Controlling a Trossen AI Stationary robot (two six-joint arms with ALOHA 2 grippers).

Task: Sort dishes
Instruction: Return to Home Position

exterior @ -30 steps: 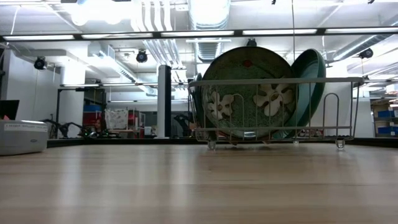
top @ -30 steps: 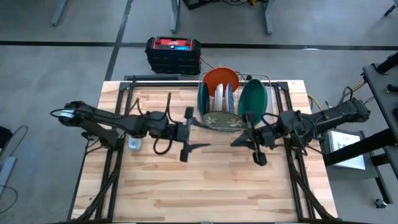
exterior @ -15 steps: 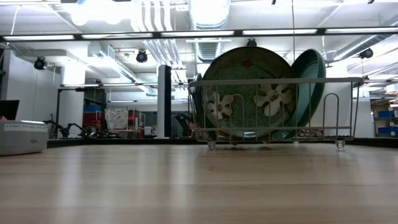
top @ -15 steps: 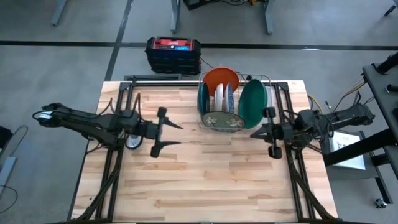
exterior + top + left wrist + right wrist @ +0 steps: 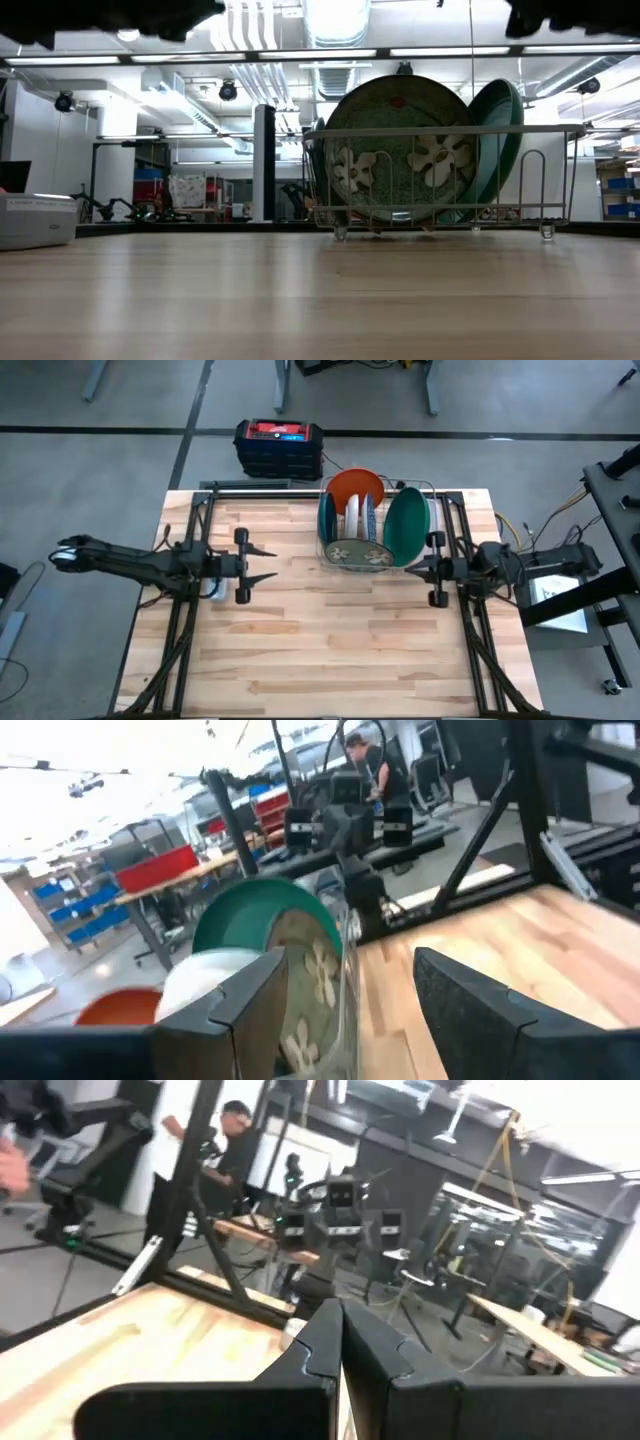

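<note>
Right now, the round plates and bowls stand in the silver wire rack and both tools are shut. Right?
No: the left tool is open, as the left wrist view shows; only the right tool is shut. The round plates and bowls do stand in the silver wire rack.

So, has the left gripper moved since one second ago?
Yes. In the high view the left gripper has drawn back to the left, away from the rack, which stayed in place. Its fingers are open.
</note>
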